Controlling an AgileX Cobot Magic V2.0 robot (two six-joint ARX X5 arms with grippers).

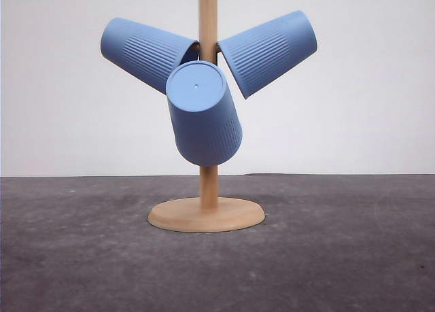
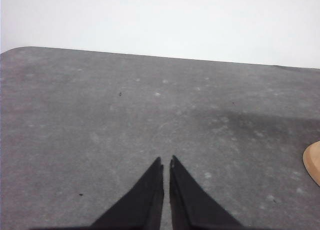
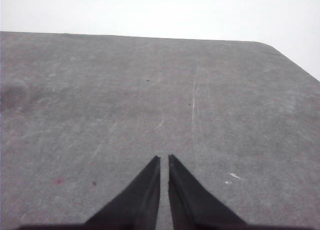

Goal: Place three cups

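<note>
Front view shows you three cups [image 1: 204, 115] hung on the wooden stand [image 1: 207, 213], ahead of your clenched, empty left hand [image 2: 166, 162] and right hand [image 3: 164, 159]; tugging one cup sideways could tip it.

At the centre of the front view I see three matte blue cups: the left cup [image 1: 139, 52], the right cup [image 1: 270, 49] and the middle cup [image 1: 204, 115], each with fine vertical ribs and a smooth band. The stand [image 1: 206, 214] is pale natural wood. The desk [image 1: 353, 257] is mottled dark grey, the wall [image 1: 367, 88] plain white. Both the left pincer [image 2: 166, 162] and the right pincer [image 3: 164, 160] are black.
</note>
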